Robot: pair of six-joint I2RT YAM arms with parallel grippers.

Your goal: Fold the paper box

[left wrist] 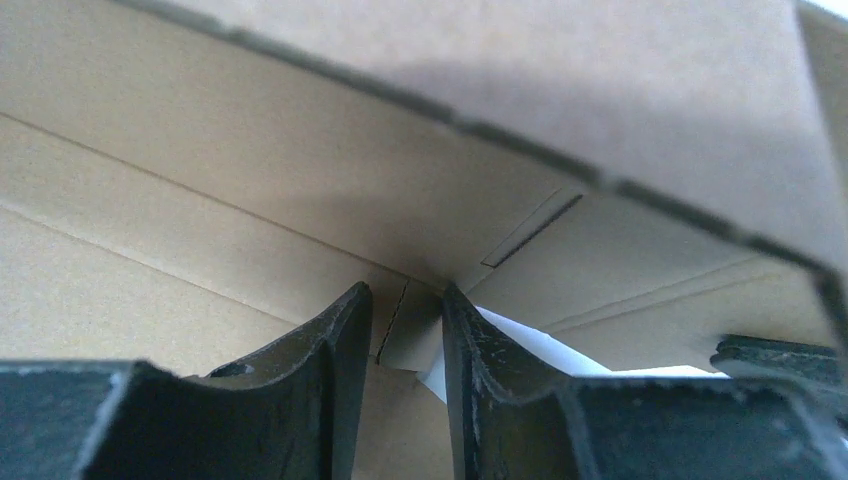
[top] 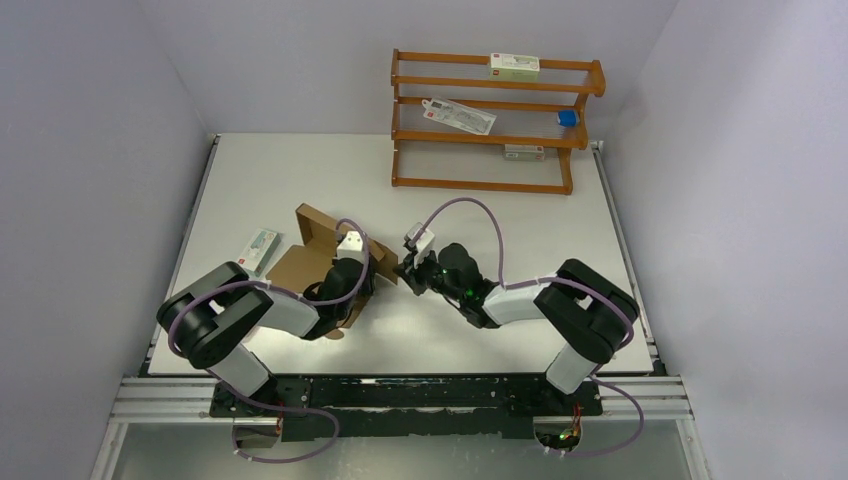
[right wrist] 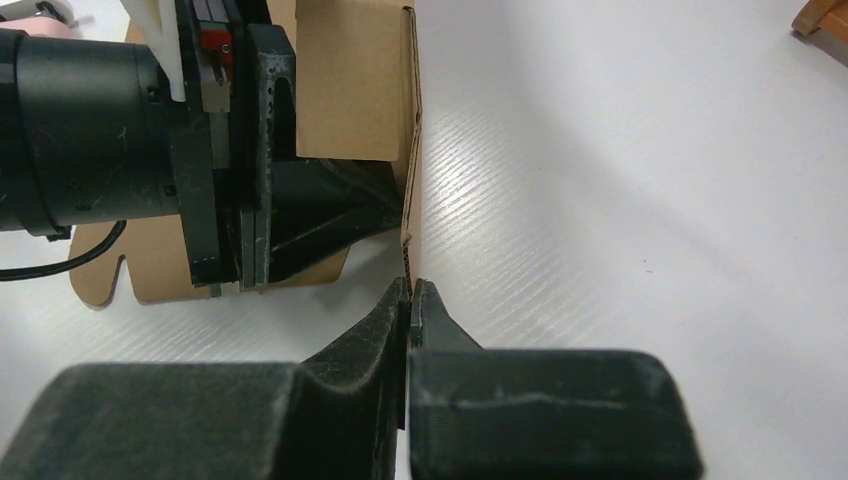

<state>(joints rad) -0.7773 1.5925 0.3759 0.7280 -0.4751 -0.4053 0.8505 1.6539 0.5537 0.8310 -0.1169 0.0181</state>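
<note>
The brown cardboard paper box [top: 300, 265] lies partly folded left of the table's middle, with flaps standing up. My left gripper [top: 372, 272] is inside it. In the left wrist view its fingers [left wrist: 408, 295] stand slightly apart at an inner corner of the box [left wrist: 300, 170], with a small cardboard tab between them. My right gripper [top: 403, 268] is shut on the edge of the box's upright right-hand flap; the right wrist view shows the fingertips [right wrist: 411, 285] pinching that edge [right wrist: 350, 80]. The left gripper [right wrist: 340, 210] presses against the flap's inner side.
A wooden shelf rack [top: 495, 120] stands at the back right with white cartons and a small blue item. A small white printed carton [top: 260, 248] lies on the table left of the box. A bit of pink [right wrist: 40, 8] shows beyond the left arm.
</note>
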